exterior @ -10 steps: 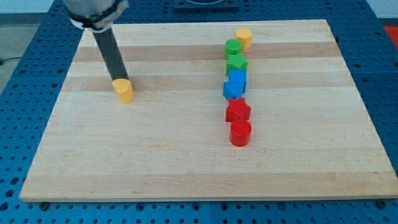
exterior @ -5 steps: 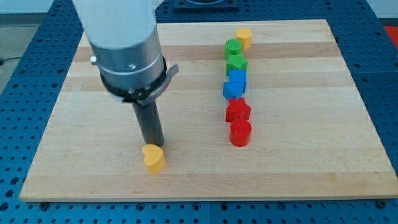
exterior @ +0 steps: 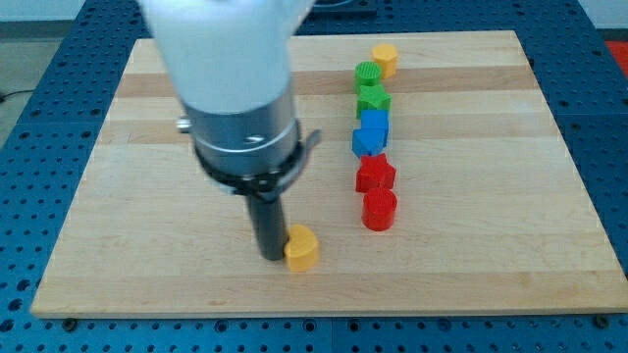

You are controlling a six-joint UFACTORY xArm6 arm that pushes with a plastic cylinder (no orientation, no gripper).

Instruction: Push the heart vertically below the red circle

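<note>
Pale wooden board, laid in lengthwise strips, resting on a blue perforated bench. On the board, toward the view's bottom: yellow heart, with my tip touching its left side. Toward the view's right, a near-straight column running top to bottom: yellow block, green circle, green block, two blue blocks pressed together, red block, red circle.

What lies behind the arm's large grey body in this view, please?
Bare wooden board shows around it, with the blue bench around its top; whatever is directly behind is covered. Below it, my tip sits just left of the yellow heart.
</note>
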